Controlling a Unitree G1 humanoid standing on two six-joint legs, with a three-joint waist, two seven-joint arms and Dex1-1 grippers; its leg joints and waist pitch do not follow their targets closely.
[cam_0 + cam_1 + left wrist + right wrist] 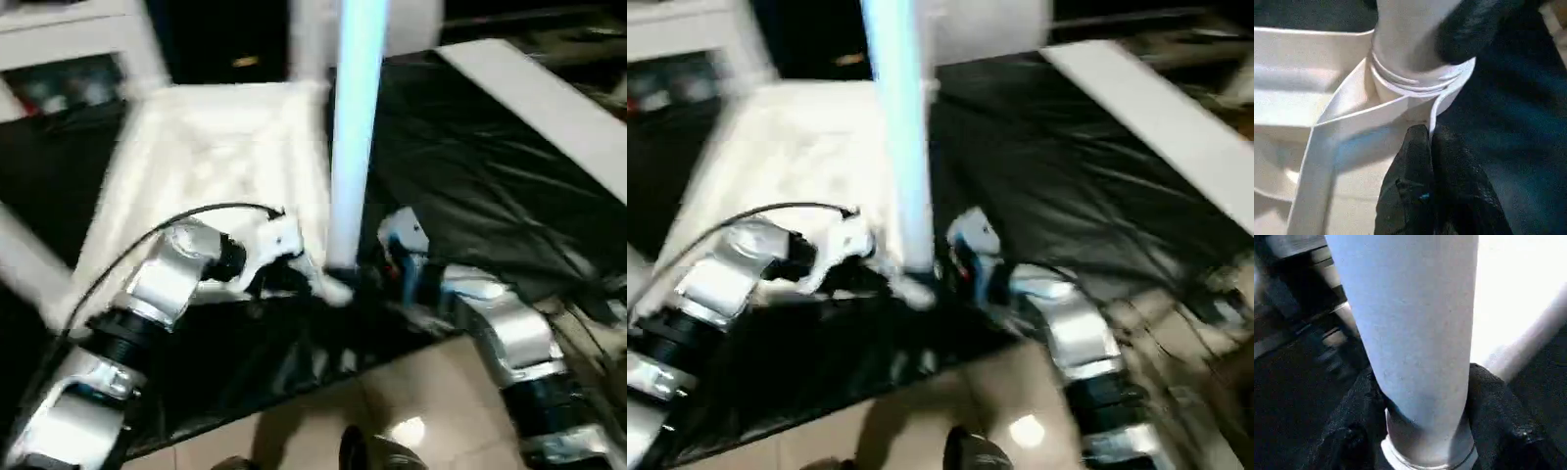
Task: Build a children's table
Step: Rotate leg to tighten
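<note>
Upturned white tabletop (225,157), upright leg (355,137) in corner socket

My black fingers (1415,196) look matt and grainy; the leg (1410,333) is smooth white plastic, the sheet (470,186) glossy, crinkled black.

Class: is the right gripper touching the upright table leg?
Touching. Right wrist view shows the right gripper with black fingers pressed against both sides of the leg.

One tabletop (211,157), three legs (355,137)
</note>
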